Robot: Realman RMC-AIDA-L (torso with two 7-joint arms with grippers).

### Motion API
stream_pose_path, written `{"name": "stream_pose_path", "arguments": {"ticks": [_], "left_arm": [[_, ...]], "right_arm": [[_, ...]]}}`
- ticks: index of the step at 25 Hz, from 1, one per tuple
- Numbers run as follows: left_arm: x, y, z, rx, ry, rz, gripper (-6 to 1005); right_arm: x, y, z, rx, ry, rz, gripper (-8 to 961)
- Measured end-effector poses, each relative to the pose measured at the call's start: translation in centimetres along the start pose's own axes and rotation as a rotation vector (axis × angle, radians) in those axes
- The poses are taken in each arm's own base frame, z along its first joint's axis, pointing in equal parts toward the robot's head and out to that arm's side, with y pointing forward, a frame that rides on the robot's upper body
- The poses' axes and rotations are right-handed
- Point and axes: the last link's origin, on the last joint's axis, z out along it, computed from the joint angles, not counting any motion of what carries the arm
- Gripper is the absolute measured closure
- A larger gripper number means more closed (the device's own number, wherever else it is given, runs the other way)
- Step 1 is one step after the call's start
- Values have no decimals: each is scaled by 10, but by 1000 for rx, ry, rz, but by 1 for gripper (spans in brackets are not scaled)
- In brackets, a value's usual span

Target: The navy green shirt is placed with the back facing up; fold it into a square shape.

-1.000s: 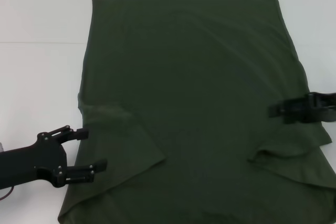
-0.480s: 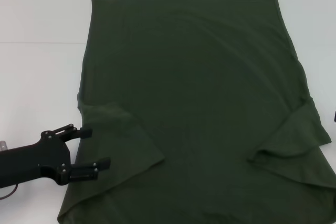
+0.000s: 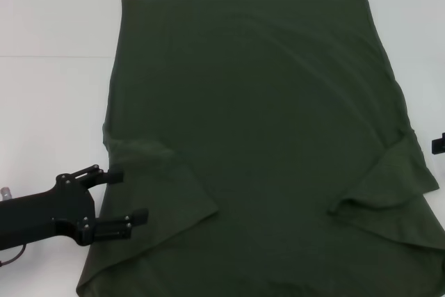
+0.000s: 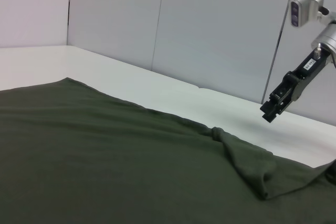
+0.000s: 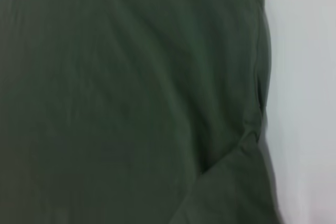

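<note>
flat across a white table [image 3: 49, 102], spread wide: the navy green shirt [image 3: 257, 137], plain side up, straight hem at the far edge, both short sleeves folded inward over the body near the close end. left sleeve flap [image 3: 163, 186] lying as a slanted panel on the near-left part of the cloth, right sleeve flap [image 3: 393, 186] doing the same on the near-right, its edge puckered into a small ridge. low at the near-left corner, the left gripper [image 3: 126, 195], black, pointing in toward the shirt from the table side, fingers spread wide with nothing between them; upper fingertip just at the cloth's left border, lower fingertip over the folded sleeve, touching or hovering impossible to tell. barely inside the head view at the right edge, a black sliver of the right gripper [image 3: 439, 144], beside the shirt's right border and apart from it. seen better from the left wrist view: right gripper [image 4: 276, 104] raised above the table beyond the shirt's right side, hanging off a silver arm [image 4: 315, 24], nothing held, yet open or closed impossible to judge from that angle. from the right wrist view, only green cloth [image 5: 131, 98] with a strip of white table [image 5: 304, 77] alongside.
</note>
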Motion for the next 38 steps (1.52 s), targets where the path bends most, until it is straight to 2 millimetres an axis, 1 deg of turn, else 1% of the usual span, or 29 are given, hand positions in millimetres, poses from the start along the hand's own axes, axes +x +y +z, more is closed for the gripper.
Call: {"name": "stream_pose_path", "arguments": {"ticks": [9,20,28,38], "left_arm": [[-2,1,1,-3,6,-13,65],[1,-1,4,-3,3,-4,65],[1,-1,4,-1,2,-4,65],[1,-3,5,1,-5,2,66]], "right_arm": [[-8,1,9,95,0,-91,255],[-3,15,31,111,24,-148,259],[2,16,42,121,45,-162,261],[2,17,47,131,45,-175,260]]}}
